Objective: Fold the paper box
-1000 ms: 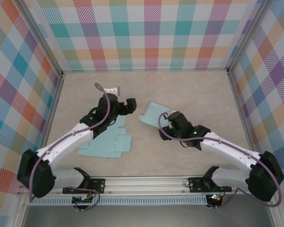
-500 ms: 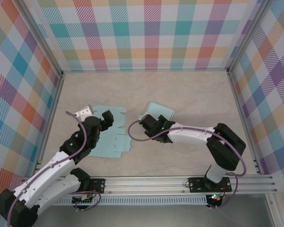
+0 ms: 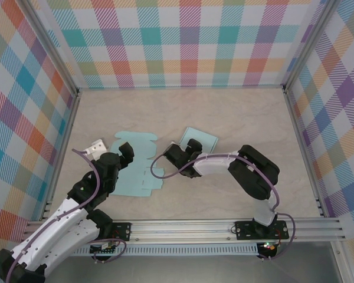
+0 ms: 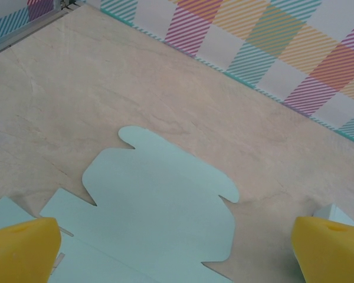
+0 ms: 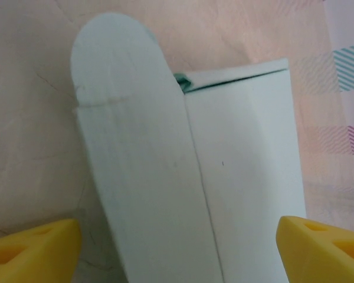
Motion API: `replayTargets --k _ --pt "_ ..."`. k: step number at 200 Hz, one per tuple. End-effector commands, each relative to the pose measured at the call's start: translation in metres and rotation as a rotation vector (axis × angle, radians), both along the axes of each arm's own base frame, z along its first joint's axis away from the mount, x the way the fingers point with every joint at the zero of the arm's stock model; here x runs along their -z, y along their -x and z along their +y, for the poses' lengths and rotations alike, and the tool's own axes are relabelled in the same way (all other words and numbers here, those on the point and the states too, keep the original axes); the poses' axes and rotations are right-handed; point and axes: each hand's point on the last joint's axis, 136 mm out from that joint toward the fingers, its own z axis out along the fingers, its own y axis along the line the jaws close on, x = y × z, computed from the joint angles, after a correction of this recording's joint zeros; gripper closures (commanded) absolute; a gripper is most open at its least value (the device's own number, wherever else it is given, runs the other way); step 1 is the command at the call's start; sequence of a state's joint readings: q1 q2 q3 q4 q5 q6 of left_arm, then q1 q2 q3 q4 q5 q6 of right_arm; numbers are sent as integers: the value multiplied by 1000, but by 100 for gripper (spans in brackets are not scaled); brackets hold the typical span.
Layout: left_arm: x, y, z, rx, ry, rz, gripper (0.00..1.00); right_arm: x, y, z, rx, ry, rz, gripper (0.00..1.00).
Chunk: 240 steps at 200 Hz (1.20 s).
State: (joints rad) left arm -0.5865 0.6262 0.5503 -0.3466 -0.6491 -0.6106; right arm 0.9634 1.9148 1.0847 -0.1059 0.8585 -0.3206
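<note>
Pale teal paper box blank [image 3: 143,178] lies flat, unfolded, on the tabletop [image 3: 236,112]; just right of it sits a paper box [image 3: 203,138] (already mostly folded). Left jaws and right jaws hang open, empty.

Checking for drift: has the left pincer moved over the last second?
Yes. The left pincer has shifted left and toward the near rail, away from the back wall.

Robot test cell, laboratory type.
Enclosed bench: multicoloured plaid-printed wall panels [image 3: 189,41] on three sides, silver metal frame posts [image 3: 54,53], beige marble-look tabletop [image 3: 183,112], slotted aluminium rail [image 3: 183,227] carrying two white robot arms [image 3: 59,227].
</note>
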Motion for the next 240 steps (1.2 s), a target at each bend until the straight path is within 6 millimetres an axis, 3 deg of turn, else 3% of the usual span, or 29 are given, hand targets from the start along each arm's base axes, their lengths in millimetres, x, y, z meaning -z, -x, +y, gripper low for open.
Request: replayTargets --k 1,63,86,135,159,187,240 --pt "7 5 10 -36 -22 19 0 -2 -22 -7 47 7 -68 15" --pt "8 9 17 -65 -30 6 0 -8 -30 -8 40 -10 -95 24" --pt "6 8 17 -63 -35 1 0 -13 -31 -6 32 -25 -105 32" --pt "3 8 16 -59 -37 -2 0 -19 -30 -3 9 -54 -108 58" --pt "2 7 16 -58 -30 -9 0 -22 -30 -3 -2 -52 -112 80" --pt "-1 4 13 -49 -34 -18 0 -35 -30 -3 -11 -69 -107 98" --pt "-9 -9 -11 58 -42 4 0 -76 -14 -3 -43 -136 -32 100"
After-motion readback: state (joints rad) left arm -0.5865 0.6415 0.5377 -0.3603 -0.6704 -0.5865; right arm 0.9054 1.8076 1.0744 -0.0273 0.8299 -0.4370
